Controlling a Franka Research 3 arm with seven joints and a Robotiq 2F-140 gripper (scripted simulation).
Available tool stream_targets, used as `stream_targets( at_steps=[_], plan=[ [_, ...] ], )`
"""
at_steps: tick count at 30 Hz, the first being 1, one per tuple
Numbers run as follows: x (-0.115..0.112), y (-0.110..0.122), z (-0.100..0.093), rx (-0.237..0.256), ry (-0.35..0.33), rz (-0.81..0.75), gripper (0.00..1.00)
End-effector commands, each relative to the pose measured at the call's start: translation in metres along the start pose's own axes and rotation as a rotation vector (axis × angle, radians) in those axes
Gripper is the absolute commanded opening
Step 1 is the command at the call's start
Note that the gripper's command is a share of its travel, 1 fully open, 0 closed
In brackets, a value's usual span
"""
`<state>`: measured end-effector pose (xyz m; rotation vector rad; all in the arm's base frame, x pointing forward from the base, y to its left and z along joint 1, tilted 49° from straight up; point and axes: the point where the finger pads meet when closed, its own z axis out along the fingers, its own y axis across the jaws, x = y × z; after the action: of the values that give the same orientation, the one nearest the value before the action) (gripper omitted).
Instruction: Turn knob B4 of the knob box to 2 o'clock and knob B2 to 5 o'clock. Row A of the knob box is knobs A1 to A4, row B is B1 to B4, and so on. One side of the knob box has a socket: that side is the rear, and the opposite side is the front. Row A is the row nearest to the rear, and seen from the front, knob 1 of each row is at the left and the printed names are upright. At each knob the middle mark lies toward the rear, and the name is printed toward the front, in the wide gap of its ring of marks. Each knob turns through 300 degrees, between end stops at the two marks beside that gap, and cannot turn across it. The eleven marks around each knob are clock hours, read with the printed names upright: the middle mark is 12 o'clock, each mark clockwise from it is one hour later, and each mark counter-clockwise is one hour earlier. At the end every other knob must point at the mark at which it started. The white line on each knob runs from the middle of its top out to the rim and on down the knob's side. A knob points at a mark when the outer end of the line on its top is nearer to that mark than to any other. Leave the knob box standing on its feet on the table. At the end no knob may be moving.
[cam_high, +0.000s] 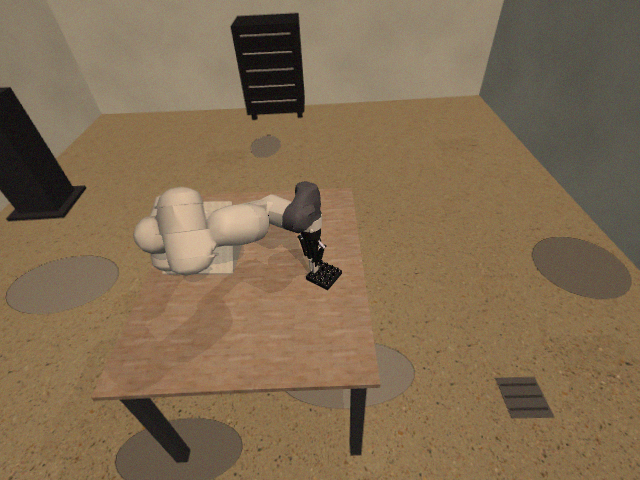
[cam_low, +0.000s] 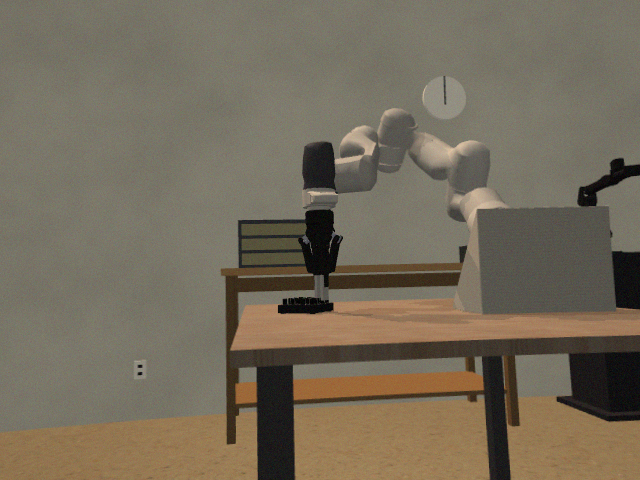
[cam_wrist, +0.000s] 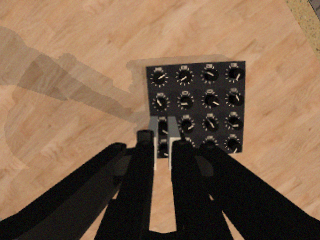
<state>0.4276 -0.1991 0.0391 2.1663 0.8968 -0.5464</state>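
Observation:
The black knob box (cam_high: 322, 272) stands flat on the wooden table near its right edge. It also shows in the exterior view (cam_low: 305, 305) and in the wrist view (cam_wrist: 196, 108), with four rows of four knobs, each with a white line. My gripper (cam_wrist: 162, 128) points straight down over the box's left column as the wrist view shows it. Its two pale finger pads are closed on one knob (cam_wrist: 163, 128), the third from the top in that column. The printed names are too small to read, so I cannot tell which knob this is. The gripper also shows in the top and exterior views (cam_high: 315, 266) (cam_low: 321, 294).
The arm's pale base block (cam_low: 537, 260) stands on the table to the left of the box in the top view. The table's right edge (cam_high: 364, 289) runs close beside the box. A second wooden table with a striped box (cam_low: 271, 250) stands behind.

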Motion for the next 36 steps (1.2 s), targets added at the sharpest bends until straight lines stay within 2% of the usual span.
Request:
stream_targets(
  at_steps=[1, 36],
  plan=[
    [-0.0003, 0.0005, 0.0014, -0.001, 0.0, 0.133, 0.05],
    [-0.0003, 0.0005, 0.0014, -0.001, 0.0, 0.635, 0.05]
  ],
)
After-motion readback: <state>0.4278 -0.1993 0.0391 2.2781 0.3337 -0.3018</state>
